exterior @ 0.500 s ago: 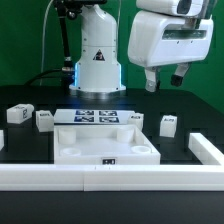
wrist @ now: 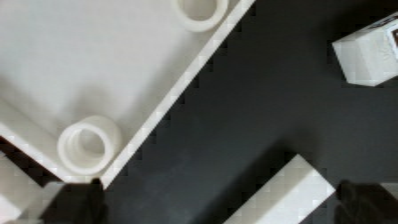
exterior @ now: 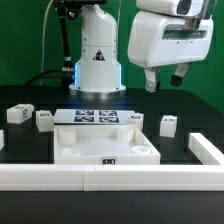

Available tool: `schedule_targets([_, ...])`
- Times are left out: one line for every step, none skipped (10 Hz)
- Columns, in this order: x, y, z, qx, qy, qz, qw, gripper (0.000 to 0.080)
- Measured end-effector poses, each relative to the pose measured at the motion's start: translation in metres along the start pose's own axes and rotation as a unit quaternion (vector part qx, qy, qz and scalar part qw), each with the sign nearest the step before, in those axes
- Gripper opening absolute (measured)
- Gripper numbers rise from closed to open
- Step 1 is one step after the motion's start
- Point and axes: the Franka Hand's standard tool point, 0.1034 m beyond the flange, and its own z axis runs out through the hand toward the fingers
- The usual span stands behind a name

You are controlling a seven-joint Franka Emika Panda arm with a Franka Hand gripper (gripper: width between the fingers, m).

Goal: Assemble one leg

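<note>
Four small white legs with fiducial tags stand on the black table: two at the exterior view's left [exterior: 18, 114] [exterior: 44, 119] and two at the right [exterior: 168, 124]. My gripper [exterior: 166, 78] hangs high above the table's right side, open and empty, well above the right legs. In the wrist view the dark fingertips [wrist: 71, 200] stand far apart with nothing between them, and my gripper [wrist: 222, 205] looks down on black table. One leg [wrist: 370, 50] shows at that picture's edge.
The large flat white tray-like part [exterior: 105, 142] with round corner holes lies in the middle; its edge and a hole [wrist: 89, 142] show in the wrist view. The marker board [exterior: 98, 116] lies behind it. White walls run along the front [exterior: 110, 178] and right [exterior: 205, 150].
</note>
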Motion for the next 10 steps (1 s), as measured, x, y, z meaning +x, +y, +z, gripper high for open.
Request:
schedule_targets([0.0,0.0,0.0,0.0,0.0,0.0,1.0,0.065])
schedule_targets([-0.002,-0.001,0.001,-0.002,0.005,-0.017,1.0,0.065])
schedule_targets([-0.012,-0.005,0.007,-0.006,0.015,-0.049,0.999,0.065])
schedule_targets([-0.025,-0.007,0.014,-0.013,0.028,-0.095,0.995,0.065])
schedule_targets([-0.037,-0.001,0.024,-0.019,0.041,-0.141,0.989,0.065])
schedule_targets([-0.049,0.01,0.036,-0.026,0.053,-0.181,0.982,0.065])
schedule_targets([-0.054,0.02,0.045,-0.042,0.071,-0.221,0.972,0.065])
schedule_targets([-0.06,0.025,0.058,-0.051,0.082,-0.24,0.966,0.065])
schedule_targets([-0.067,0.027,0.066,-0.045,0.079,-0.234,0.968,0.065])
schedule_targets([-0.068,0.028,0.066,-0.044,0.079,-0.233,0.968,0.065])
